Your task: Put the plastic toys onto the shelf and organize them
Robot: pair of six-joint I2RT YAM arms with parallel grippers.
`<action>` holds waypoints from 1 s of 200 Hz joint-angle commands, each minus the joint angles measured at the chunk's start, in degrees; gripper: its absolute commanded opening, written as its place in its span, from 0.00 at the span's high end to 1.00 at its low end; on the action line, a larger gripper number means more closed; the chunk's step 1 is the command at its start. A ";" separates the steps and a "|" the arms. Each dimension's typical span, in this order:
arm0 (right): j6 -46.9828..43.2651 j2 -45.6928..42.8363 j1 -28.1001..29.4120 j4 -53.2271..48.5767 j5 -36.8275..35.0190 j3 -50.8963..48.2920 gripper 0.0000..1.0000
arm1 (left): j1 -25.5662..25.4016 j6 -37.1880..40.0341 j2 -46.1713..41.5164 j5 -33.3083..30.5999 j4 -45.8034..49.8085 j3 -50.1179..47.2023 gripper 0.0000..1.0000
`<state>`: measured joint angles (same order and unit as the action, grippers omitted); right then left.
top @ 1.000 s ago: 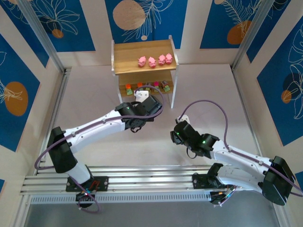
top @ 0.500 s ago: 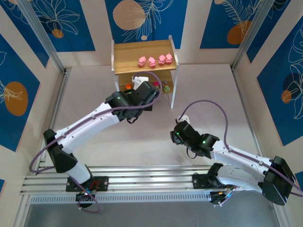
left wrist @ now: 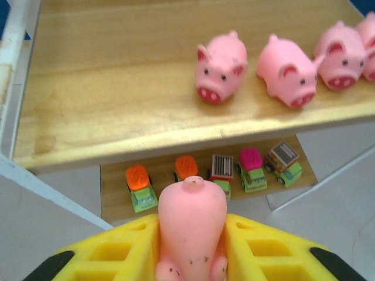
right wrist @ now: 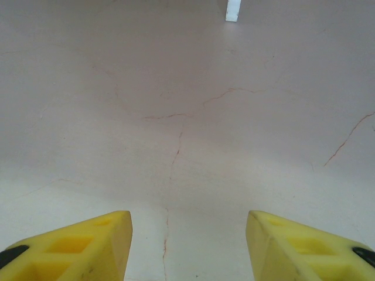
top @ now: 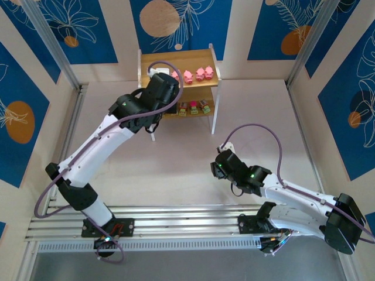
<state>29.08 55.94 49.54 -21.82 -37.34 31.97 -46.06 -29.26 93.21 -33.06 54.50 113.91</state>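
Two-tier wooden shelf (left wrist: 105, 117): four pink plastic pigs (left wrist: 221, 65) on top board, five green-based blocky toys (left wrist: 252, 170) below. Left gripper (left wrist: 190, 240) pinches fifth pig (left wrist: 192, 205), bare board at 11 o'clock. Right gripper (right wrist: 187, 240) spread wide, empty. Only this pig remains.

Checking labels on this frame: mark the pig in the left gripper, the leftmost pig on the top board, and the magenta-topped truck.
held pig (left wrist: 192, 213), left wrist view, middle of its body
leftmost shelf pig (left wrist: 221, 65), left wrist view, middle of its body
magenta-topped truck (left wrist: 251, 159), left wrist view, its magenta top
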 commanded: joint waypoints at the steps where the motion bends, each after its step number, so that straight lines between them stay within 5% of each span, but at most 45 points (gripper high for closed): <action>1: 0.45 -0.89 0.38 0.65 -0.71 -0.41 0.46 | 2.17 4.00 1.86 1.70 1.02 3.88 0.70; 88: 0.47 -0.69 0.38 0.73 -0.66 -0.42 0.46 | 9.68 7.97 8.45 8.29 -0.18 11.51 0.69; 200: 0.39 -0.64 0.36 0.73 -0.62 -0.33 0.46 | 12.10 9.94 12.99 9.33 -0.07 16.84 0.68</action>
<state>29.08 55.94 49.54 -21.80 -37.32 31.97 -34.98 -20.58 104.68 -24.38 54.06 127.85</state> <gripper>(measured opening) 0.545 0.321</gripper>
